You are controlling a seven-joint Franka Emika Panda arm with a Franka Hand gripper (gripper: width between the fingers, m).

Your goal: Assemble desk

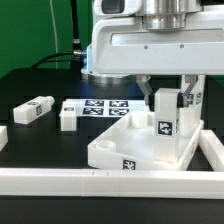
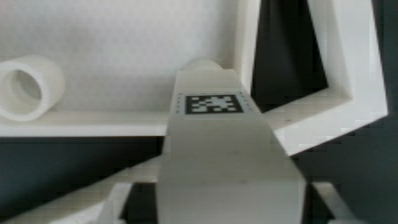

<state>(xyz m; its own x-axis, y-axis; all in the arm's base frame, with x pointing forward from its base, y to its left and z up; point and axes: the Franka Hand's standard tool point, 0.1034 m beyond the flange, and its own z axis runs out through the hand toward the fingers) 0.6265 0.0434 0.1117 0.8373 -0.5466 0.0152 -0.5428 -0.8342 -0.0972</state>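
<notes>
The white desk top point(image 1: 118, 147) lies on the black table with its raised rim up, at the exterior view's right. My gripper point(image 1: 168, 100) is shut on a short square white leg point(image 1: 165, 125) with a tag and holds it upright at the top's right corner. I cannot tell whether the leg's lower end sits in a socket. In the wrist view the leg point(image 2: 217, 130) runs out from between my fingers point(image 2: 128, 200) over the top's rim point(image 2: 107, 128). A round corner socket point(image 2: 22, 88) lies off to one side of it. Two loose legs point(image 1: 32, 110) point(image 1: 67, 117) lie on the table at the exterior view's left.
The marker board point(image 1: 100, 107) lies flat behind the desk top. A long white rail point(image 1: 90, 183) edges the table's front and turns up the exterior view's right side point(image 1: 212, 150). Another white part point(image 1: 2, 136) shows at the left edge. Cables run at the back left.
</notes>
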